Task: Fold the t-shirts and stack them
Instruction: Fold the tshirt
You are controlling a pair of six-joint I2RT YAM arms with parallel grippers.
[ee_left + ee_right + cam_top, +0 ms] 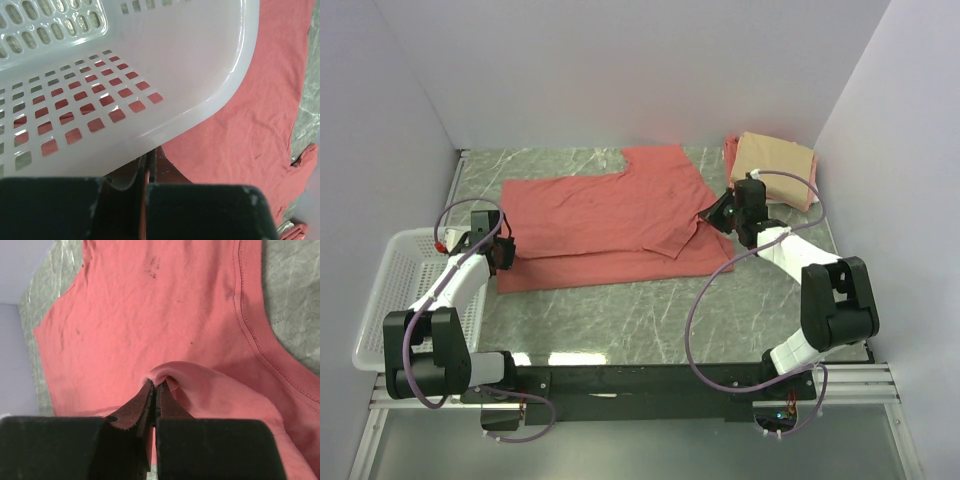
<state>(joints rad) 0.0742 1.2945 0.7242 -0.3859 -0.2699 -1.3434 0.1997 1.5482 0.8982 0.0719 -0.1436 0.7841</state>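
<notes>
A large salmon-red t-shirt (pixel 610 215) lies spread on the marble table, its lower part doubled over. At the shirt's left edge my left gripper (pixel 506 252) is shut. In the left wrist view its fingers (pixel 149 162) press together over red cloth (pixel 240 130), and the basket rim hides their tips. My right gripper (pixel 723 215) is shut on a raised pinch of the shirt's right edge (pixel 156 385), with the cloth (pixel 150 315) stretching away beyond it. A folded tan t-shirt (pixel 775 158) rests on a folded pink one (pixel 730 150) at the back right.
A white plastic mesh basket (pixel 390 290) sits at the table's left edge, its rim (pixel 175 60) right beside my left fingers. Pale walls close in on the left, back and right. Bare marble (pixel 620 310) runs between the shirt and the arm bases.
</notes>
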